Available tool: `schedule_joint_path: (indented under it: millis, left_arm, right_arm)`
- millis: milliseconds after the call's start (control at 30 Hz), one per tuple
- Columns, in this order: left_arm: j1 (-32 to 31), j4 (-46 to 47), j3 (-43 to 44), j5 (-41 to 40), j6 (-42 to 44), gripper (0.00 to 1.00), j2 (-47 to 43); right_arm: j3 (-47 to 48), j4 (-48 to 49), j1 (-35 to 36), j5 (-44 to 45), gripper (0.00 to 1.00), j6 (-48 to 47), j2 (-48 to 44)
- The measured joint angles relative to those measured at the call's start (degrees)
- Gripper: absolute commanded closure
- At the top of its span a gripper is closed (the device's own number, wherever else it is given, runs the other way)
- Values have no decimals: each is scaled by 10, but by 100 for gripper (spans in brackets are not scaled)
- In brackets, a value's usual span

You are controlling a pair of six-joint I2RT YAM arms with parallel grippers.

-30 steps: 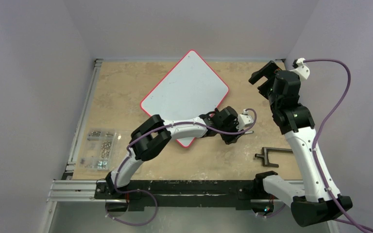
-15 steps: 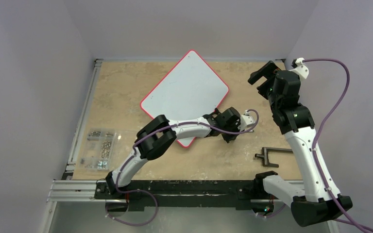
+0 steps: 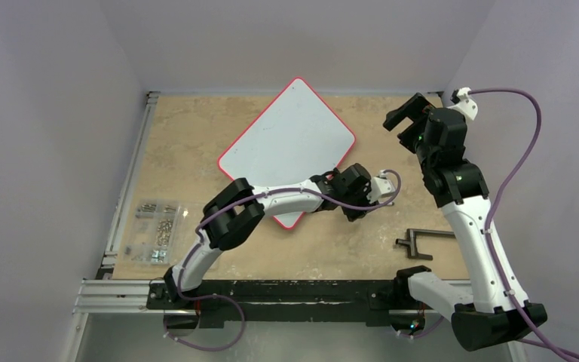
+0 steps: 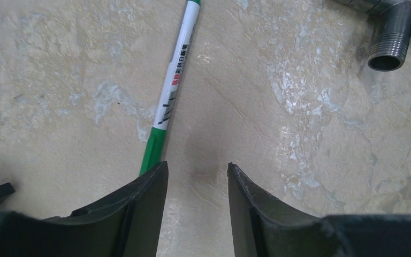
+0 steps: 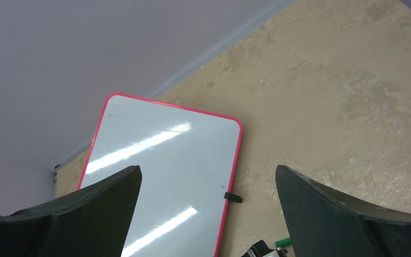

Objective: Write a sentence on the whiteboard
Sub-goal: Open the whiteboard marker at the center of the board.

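On my feed, plain lilac walls (image 3: 45,113) on three sides, mottled tan bench (image 3: 188,128), metal rail (image 3: 131,177) at left, even light.

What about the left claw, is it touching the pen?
Cannot tell. In the left wrist view the green end of the pen slips behind one finger of the left gripper, hiding any gap.

A beige, marbled table (image 3: 196,136) carries a few stray items. At its left edge a clear plastic compartment box (image 3: 153,230) lies flat with small metal parts inside, just beside a grey aluminium rail (image 3: 130,181) that runs along that side. Toward the right near corner lies a dark pipe assembly (image 3: 422,243) with a threaded open end. Near it lies a marker (image 4: 174,91), flat on the table, with a white printed barrel and a green cap.
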Motion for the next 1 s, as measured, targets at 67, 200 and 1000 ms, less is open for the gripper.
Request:
schedule_joint_path:
  millis: [67,200,1000]
  left_arm:
    - [0,-1,2,-4,14,52,-3]
    - [0,-17,20,-15,34,47,0]
    - [22,-71,153,21,15,100,107]
  right_arm:
    - [1,0,0,-1,1,0,0]
    - [1,0,0,-5,1,-1,0]
    - [6,0,0,-30,1,-5,-3]
